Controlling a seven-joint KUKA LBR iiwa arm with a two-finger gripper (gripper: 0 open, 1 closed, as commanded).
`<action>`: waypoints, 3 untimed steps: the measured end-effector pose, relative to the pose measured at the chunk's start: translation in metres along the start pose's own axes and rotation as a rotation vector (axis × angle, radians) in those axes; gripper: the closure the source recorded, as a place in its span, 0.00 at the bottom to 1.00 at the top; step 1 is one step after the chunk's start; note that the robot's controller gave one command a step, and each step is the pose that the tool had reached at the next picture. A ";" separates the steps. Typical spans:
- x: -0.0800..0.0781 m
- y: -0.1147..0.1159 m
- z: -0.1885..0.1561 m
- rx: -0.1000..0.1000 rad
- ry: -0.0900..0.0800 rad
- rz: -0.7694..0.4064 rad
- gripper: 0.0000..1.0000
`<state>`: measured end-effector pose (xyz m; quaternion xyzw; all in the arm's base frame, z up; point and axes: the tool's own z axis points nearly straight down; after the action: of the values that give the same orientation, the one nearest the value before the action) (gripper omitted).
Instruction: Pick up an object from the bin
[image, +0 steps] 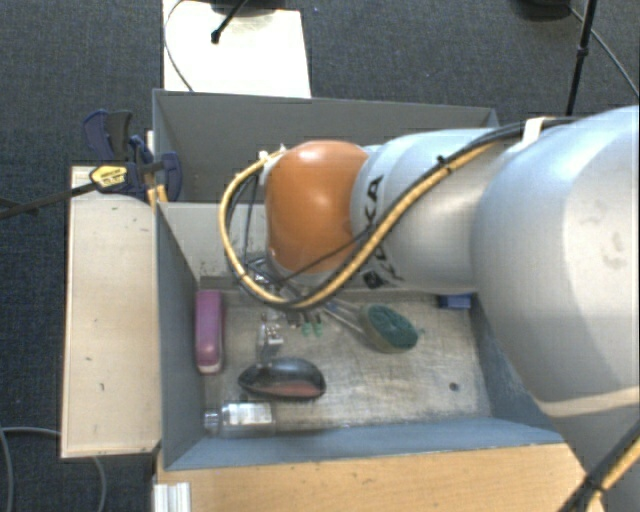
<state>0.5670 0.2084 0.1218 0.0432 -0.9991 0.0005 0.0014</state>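
"KUKA" lettering on the arm (450, 220)

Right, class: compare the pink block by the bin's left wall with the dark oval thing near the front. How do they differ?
Colour: the pink block is pale pink-purple; the dark oval thing is near black and glossy. Shape: the block is a straight-sided bar, the oval thing rounded. Pose: the block runs along the left wall, the oval thing lies crosswise. Both lie flat on the floor of the bin.
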 end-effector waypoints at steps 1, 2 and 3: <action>0.045 -0.045 0.033 -0.002 -0.015 -0.107 0.00; 0.088 -0.101 0.050 -0.002 -0.013 -0.220 0.00; 0.102 -0.187 0.027 0.002 -0.007 -0.451 0.00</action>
<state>0.4816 0.0128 0.0957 0.2656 -0.9641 0.0011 -0.0020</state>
